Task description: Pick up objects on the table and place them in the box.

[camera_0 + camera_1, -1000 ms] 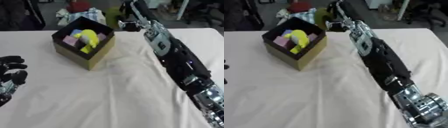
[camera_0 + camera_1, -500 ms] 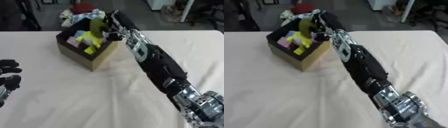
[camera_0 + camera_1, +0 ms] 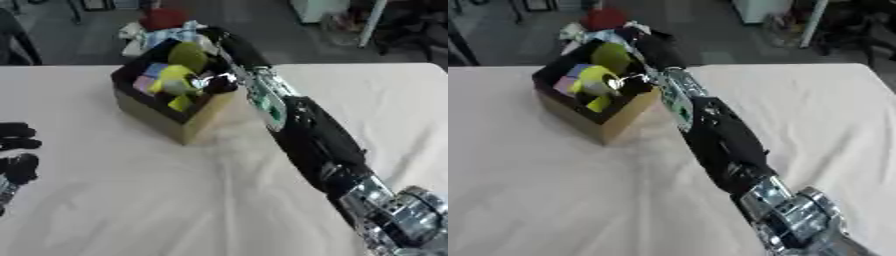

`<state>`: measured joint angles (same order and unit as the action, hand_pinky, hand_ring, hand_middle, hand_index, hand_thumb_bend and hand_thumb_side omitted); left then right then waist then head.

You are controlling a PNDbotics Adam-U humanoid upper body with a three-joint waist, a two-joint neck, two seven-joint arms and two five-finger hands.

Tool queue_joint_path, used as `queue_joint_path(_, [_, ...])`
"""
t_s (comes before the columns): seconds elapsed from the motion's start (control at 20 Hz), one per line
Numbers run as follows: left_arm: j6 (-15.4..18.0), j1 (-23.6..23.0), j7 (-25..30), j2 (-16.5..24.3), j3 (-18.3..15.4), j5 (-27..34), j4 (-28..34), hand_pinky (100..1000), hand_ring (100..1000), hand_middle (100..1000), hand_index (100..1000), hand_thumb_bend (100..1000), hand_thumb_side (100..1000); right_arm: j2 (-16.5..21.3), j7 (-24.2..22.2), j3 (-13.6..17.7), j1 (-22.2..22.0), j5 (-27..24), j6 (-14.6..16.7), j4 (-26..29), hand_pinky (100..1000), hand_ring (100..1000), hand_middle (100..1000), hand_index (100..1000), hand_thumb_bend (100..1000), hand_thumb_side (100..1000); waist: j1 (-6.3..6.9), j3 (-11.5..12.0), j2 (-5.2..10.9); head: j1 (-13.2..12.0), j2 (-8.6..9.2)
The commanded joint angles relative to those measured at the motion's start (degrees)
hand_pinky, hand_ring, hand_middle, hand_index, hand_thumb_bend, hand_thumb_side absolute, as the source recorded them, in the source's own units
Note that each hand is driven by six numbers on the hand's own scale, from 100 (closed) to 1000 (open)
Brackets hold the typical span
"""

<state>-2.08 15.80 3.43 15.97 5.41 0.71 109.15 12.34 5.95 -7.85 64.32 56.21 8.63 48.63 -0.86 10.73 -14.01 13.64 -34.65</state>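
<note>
While my right hand reaches over the box, I cannot tell whether its fingers hold anything. That box, at the table's far left, already carries yellow, green, pink and blue pieces. I see nothing loose on the white cloth, so I judge the task nearly finished. My left hand idles low left, fingers curled, empty. Beyond lies dark floor.

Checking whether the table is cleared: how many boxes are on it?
1. The box stands on the white table at its far left part, holding yellow and pastel items, with the right hand over it. Nothing suggests another is hidden.
</note>
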Motion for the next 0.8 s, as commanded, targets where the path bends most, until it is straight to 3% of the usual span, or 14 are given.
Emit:
queue_joint_path(0.05, [-0.02, 0.65, -0.25, 0.31, -0.3, 0.14, 0.87, 404, 670, 643, 732, 625, 504, 1.75, -0.19, -0.69, 1.45, -2.98, 0.63, 4.57, 786, 819, 880, 960, 351, 418, 0.41, -0.44, 0.34, -0.49, 0.59])
queue_joint_path(0.15, [-0.03, 0.4, -0.53, 0.33, -0.58, 0.04, 0.72, 404, 671, 643, 732, 625, 503, 2.82, -2.31, -2.01, 1.05, -8.31, 1.59, 7.58, 767, 787, 839, 950, 230, 324, 0.38, -1.46, 0.5, -1.33, 0.31])
queue_joint_path(0.3, [0.02, -0.12, -1.26, 0.5, -1.28, -0.19, 0.51, 404, 671, 643, 731, 624, 502, 5.88, -7.02, -4.27, -0.79, -17.91, 2.24, 14.79, 760, 776, 820, 945, 167, 291, 0.27, -3.41, 0.86, -3.24, -0.36])
queue_joint_path(0.45, [0.04, -0.64, -2.04, 0.59, -1.93, -0.48, 0.28, 404, 672, 643, 731, 624, 502, 9.44, -10.12, -5.41, -4.88, -29.79, 0.32, 23.68, 753, 763, 804, 940, 112, 290, 0.1, -5.35, 1.12, -4.75, -1.0])
queue_joint_path(0.6, [0.06, -0.97, -2.69, 0.49, -2.46, -0.78, 0.03, 404, 675, 644, 729, 624, 501, 12.77, -10.92, -4.99, -10.39, -39.93, -2.62, 33.63, 747, 751, 790, 937, 100, 289, -0.04, -7.04, 1.17, -6.29, -1.68])
queue_joint_path(0.8, [0.16, -1.43, -3.21, 0.3, -2.97, -1.19, -0.16, 404, 679, 648, 727, 624, 502, 14.99, -8.79, -2.79, -18.35, -48.19, -5.41, 45.47, 739, 738, 760, 923, 100, 291, -0.09, -8.91, 0.96, -7.97, -2.47])
